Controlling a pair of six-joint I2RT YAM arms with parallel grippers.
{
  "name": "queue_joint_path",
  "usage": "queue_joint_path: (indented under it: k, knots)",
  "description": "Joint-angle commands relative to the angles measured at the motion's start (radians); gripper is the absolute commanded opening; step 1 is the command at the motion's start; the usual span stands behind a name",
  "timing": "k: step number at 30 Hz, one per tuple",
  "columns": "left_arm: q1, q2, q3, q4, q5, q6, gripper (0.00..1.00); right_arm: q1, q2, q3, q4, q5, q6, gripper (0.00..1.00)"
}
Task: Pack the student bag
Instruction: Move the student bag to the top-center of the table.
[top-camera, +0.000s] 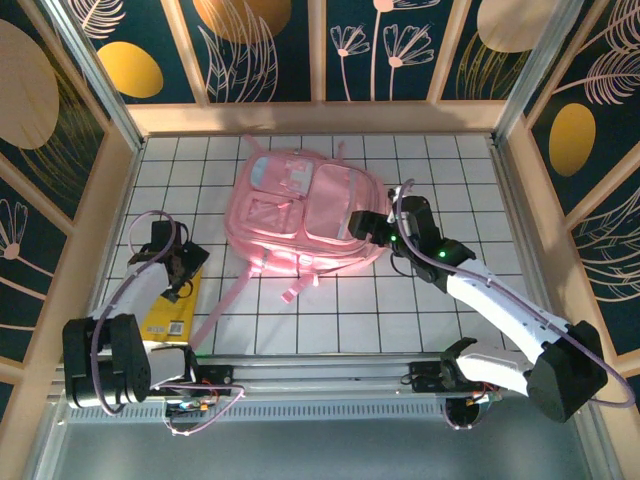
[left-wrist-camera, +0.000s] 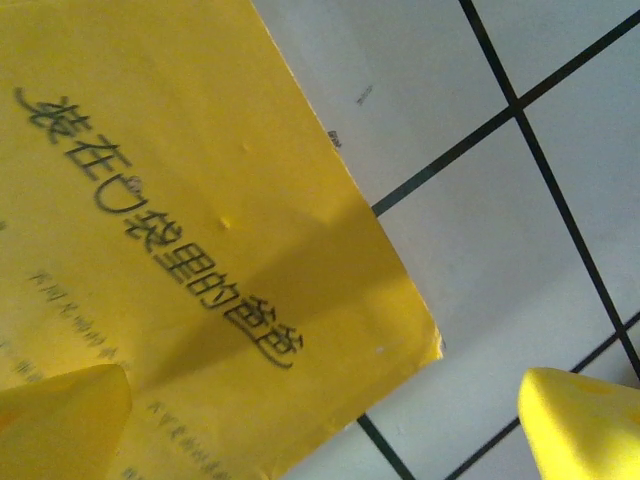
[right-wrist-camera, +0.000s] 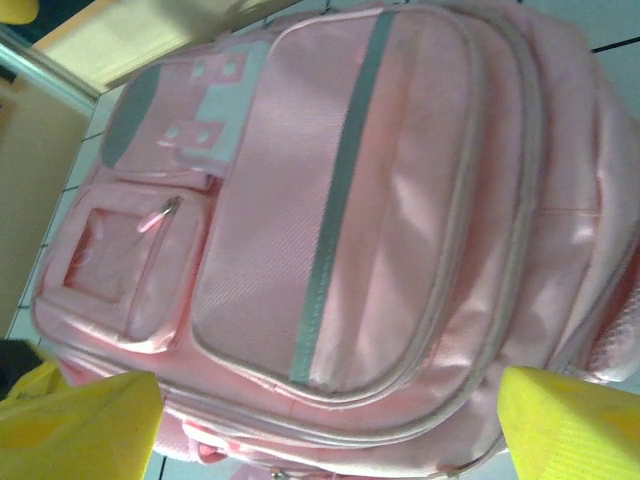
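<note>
The student bag (top-camera: 300, 215) lies flat, front pockets up, toward the back of the tiled surface (top-camera: 350, 320), and it looks zipped shut. The left gripper (top-camera: 176, 262) hangs released over the yellow book (top-camera: 170, 318) near the left edge. In its wrist view the fingertips (left-wrist-camera: 70, 420) straddle the book's corner, nothing held. The right gripper (top-camera: 362, 224), also spread and empty, faces the bag's right side. The likely step is grasping the book. It is best to descend squarely so one finger catches the cover's edge — a thin book may slide on tiles.
</note>
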Motion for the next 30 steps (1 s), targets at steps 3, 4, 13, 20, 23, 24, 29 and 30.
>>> queue_joint_path:
  k: [3, 4, 13, 20, 23, 24, 29, 30]
  knots:
    - [0.006, 0.076, -0.062, 0.155, 0.053, 0.007, 0.99, 0.011, 0.007, 0.02, 0.034, -0.029, -0.036, 0.87]
    - [0.005, 0.085, -0.074, 0.172, 0.079, 0.01, 0.99, 0.011, 0.01, 0.019, 0.035, -0.029, -0.038, 0.87]
    - [-0.166, 0.114, -0.096, 0.232, 0.229, 0.005, 0.99, 0.01, 0.088, 0.055, 0.057, -0.097, -0.034, 0.87]
    - [-0.317, 0.129, -0.076, 0.296, 0.3, -0.014, 0.97, 0.016, 0.12, 0.053, 0.081, -0.157, -0.016, 0.87]
    - [-0.383, 0.182, -0.011, 0.307, 0.292, -0.001, 0.97, 0.026, 0.128, 0.041, 0.093, -0.178, -0.01, 0.87]
    - [-0.4, 0.205, 0.009, 0.314, 0.292, 0.003, 0.97, 0.03, 0.129, 0.035, 0.103, -0.189, -0.01, 0.87]
    - [-0.487, 0.354, 0.117, 0.386, 0.336, -0.006, 0.98, 0.053, 0.14, 0.013, 0.125, -0.182, 0.011, 0.87]
    - [-0.515, 0.387, 0.143, 0.402, 0.346, -0.018, 0.98, 0.053, 0.138, 0.009, 0.12, -0.166, 0.015, 0.87]
